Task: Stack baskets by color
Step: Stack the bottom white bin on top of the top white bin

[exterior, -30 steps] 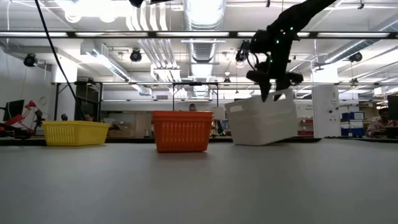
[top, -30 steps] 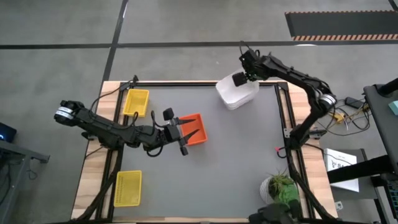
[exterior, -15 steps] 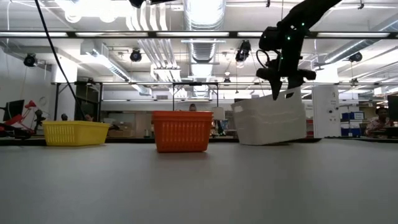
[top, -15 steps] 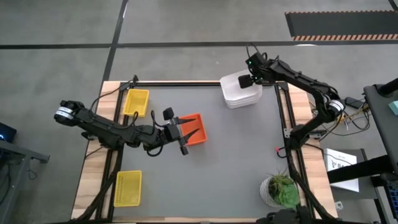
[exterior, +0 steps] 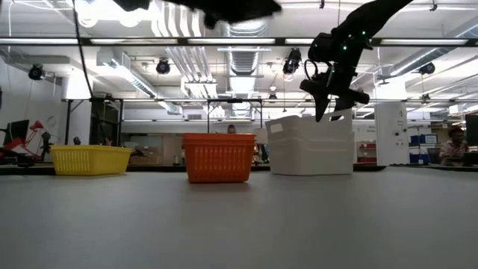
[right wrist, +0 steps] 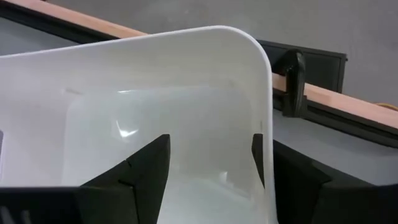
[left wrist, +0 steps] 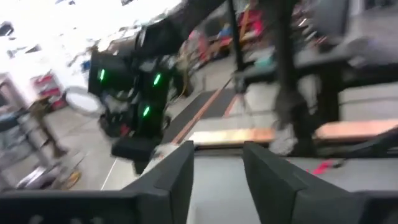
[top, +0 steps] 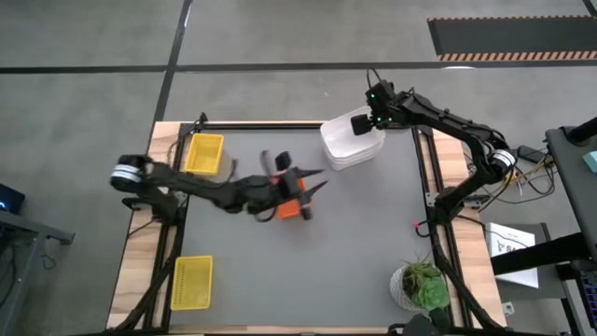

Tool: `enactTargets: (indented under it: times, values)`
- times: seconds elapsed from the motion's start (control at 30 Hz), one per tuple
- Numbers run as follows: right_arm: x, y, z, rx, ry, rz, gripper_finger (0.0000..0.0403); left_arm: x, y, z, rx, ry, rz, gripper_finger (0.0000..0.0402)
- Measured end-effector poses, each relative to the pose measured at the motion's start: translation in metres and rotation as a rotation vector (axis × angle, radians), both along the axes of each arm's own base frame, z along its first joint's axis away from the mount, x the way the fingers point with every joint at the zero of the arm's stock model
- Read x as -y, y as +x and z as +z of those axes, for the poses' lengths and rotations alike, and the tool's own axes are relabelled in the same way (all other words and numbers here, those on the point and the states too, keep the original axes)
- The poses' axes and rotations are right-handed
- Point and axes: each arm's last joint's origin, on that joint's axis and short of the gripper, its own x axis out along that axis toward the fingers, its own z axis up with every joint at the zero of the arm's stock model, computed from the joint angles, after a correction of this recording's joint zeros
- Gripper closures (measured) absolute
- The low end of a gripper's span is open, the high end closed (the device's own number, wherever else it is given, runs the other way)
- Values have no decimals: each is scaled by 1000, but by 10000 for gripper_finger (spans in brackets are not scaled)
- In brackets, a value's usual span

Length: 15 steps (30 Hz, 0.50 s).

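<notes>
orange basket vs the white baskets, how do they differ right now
The orange basket has mesh sides; the white baskets have solid, smooth walls with rounded corners. In the low view the white ones stand taller and wider than the orange one. The orange one sits near the table's middle under the left gripper; the white ones sit at the far edge under the right gripper. Both are upright plastic tubs resting on the table.
</notes>
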Motion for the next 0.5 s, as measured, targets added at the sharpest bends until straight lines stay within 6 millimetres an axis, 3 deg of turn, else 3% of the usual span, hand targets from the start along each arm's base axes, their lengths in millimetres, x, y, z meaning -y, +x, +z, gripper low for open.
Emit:
enactTargets:
  times: [0.17, 0.27, 0.5]
  values:
    - [0, 0, 0, -1, 2, 14, 182, -48, 45, -21, -144, -36, 118, 345]
    - [0, 0, 0, -3, 1, 17, 182, -79, 60, -34, -227, -103, 119, 391]
    - [0, 0, -2, -13, 2, 29, 182, -122, 76, -62, -310, -165, 175, 401]
